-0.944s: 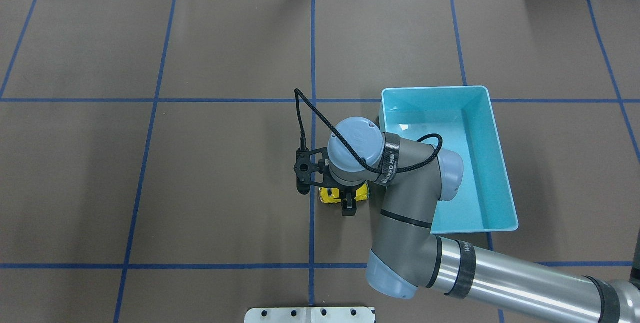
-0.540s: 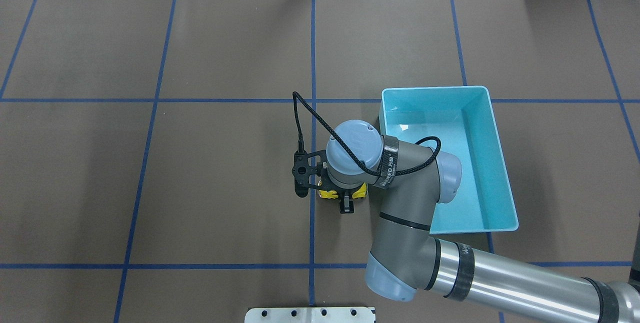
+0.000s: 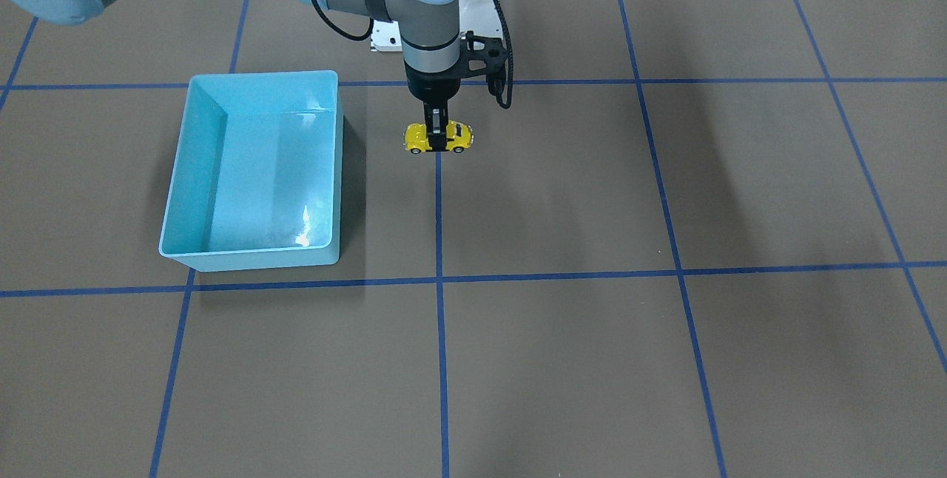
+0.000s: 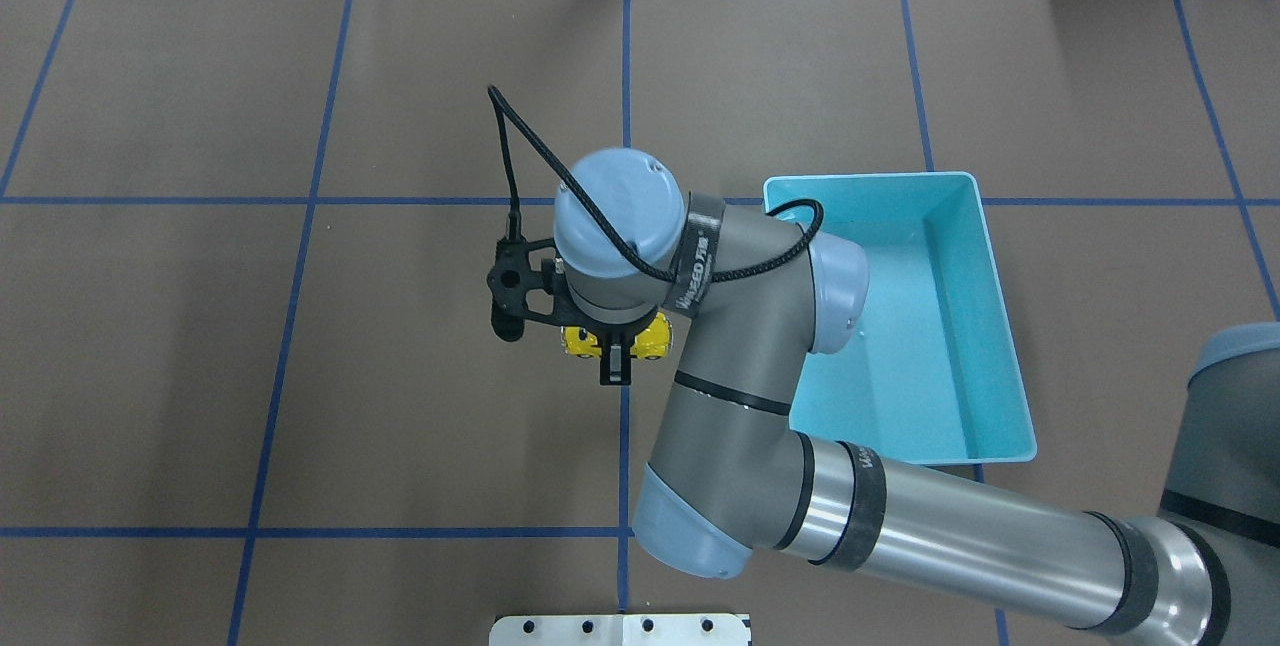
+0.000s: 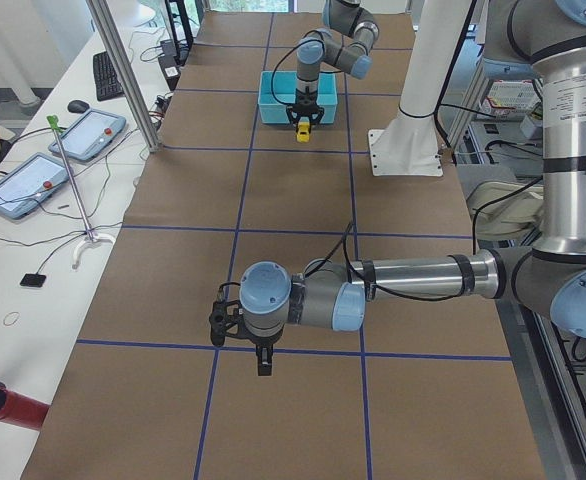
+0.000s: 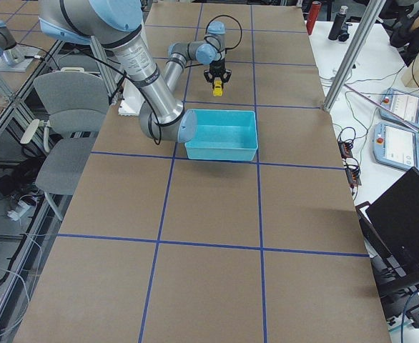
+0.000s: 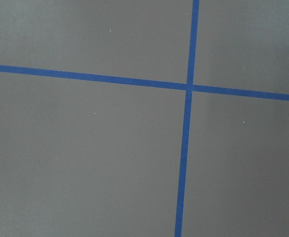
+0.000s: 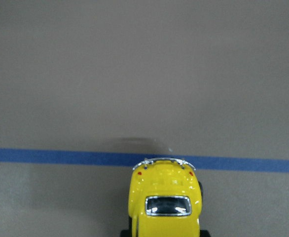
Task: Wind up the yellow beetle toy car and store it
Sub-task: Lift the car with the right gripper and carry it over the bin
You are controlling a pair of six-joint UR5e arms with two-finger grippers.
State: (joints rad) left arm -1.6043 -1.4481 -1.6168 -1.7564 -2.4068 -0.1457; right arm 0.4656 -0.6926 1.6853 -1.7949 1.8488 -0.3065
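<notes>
The yellow beetle toy car (image 3: 422,139) sits crosswise between the fingers of my right gripper (image 3: 438,139), which is shut on its middle. From overhead the car (image 4: 650,336) peeks out under the right wrist, over the blue centre line and left of the light-blue bin (image 4: 870,178). In the right wrist view the car's rear and back window (image 8: 167,205) fill the lower centre, just past a blue tape line. My left gripper (image 5: 262,365) shows only in the exterior left view, hanging low over the table far from the car; I cannot tell whether it is open or shut.
The light-blue bin (image 3: 259,75) stands open with nothing in it, a short way to the car's side. Blue tape lines (image 7: 186,148) cross the brown table cover. A white mounting plate (image 4: 620,629) lies at the near table edge. Tablets and cables (image 5: 33,180) lie on a side bench.
My right arm has swung toward the overhead view's left and farther up the table, carrying the yellow car away from the bin. The wrist looks larger now, so it has risen.
</notes>
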